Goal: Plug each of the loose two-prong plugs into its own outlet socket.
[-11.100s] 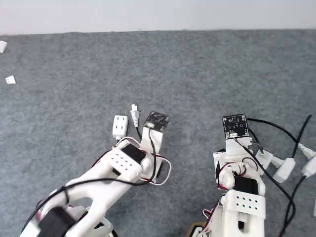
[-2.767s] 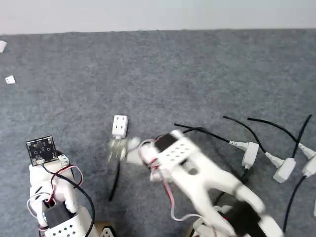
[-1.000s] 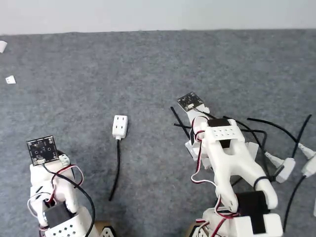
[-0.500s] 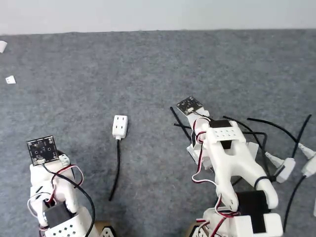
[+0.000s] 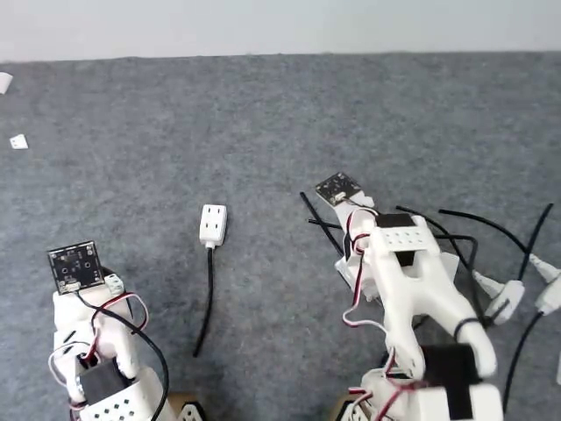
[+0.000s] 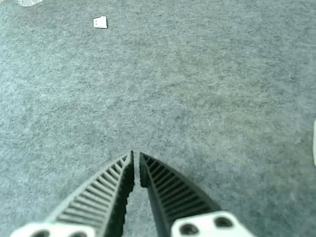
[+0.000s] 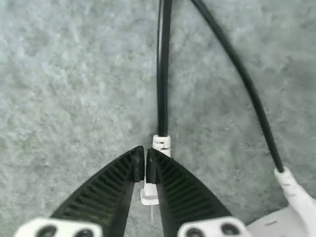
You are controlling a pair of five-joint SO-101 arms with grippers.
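1. Though a black cord [image 5: 207, 298] runs from the near end of the white socket [image 5: 213, 224] on the left half of the table [image 5: 263, 114], I judge that no plug is seated there.
2. Low over the felt, the right tool [image 7: 144, 153] is closed just above a small white plug [image 7: 161, 143], whose cord leads straight away; this plug looks not yet inserted.
3. Beside it, another cable [image 7: 237, 74] ends at a white block [image 7: 284, 224]; whether that joint is fully home I cannot tell.
4. More sockets [image 5: 501, 303] lie at the right among crossing cables [image 5: 473, 224]; how many are left to fill is unclear.
5. Over bare felt, the left tool [image 6: 136, 160] is closed on nothing.
6. Wide open felt lies between that white socket and the right arm [image 5: 403, 263], and on toward the far edge. At the right, the crowded cables could snag a carried plug.
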